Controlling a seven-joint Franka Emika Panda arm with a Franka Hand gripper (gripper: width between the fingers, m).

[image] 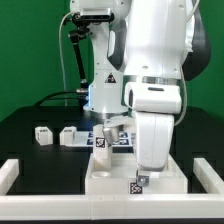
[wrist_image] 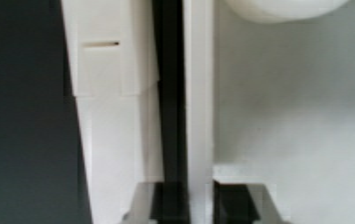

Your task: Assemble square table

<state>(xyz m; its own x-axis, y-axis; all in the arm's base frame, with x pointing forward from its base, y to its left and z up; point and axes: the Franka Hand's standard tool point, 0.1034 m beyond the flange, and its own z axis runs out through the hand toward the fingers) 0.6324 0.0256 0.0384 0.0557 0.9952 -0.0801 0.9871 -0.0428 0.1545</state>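
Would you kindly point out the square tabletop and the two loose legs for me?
Square tabletop (image: pixel 108 180), exterior view, bare top face beside its tag.
Outer leg (image: pixel 43 133), exterior view's far left, middle of its body.
Inner leg (image: pixel 68 134), exterior view, beside it, middle of its body.

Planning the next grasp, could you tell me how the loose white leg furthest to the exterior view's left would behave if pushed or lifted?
That leg looks short and squat on the black table, so a push would probably slide it rather than tip it. It appears to be rigid white plastic, likely stiff and light.
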